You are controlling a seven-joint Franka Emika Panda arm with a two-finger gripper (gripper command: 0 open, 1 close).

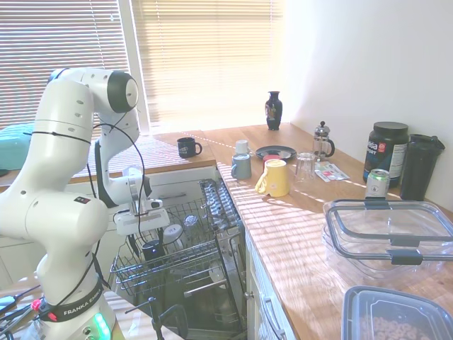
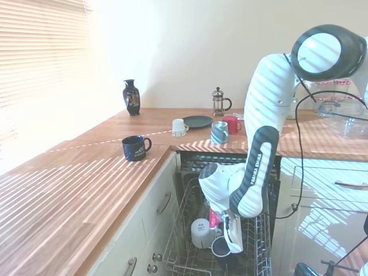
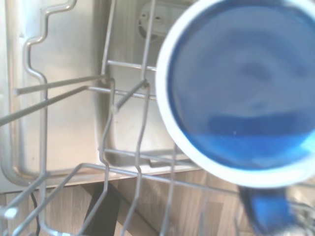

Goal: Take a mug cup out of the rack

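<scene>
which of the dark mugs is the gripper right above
The small plain black mug cup standing in the rack, under the gripper; the printed black mug sits on the counter.

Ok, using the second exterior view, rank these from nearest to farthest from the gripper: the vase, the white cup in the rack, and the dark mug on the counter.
1. White cup, in the rack just beside the gripper.
2. Dark mug with a pale print, up on the counter corner.
3. Dark vase, at the back of the counter by the wall.
</scene>
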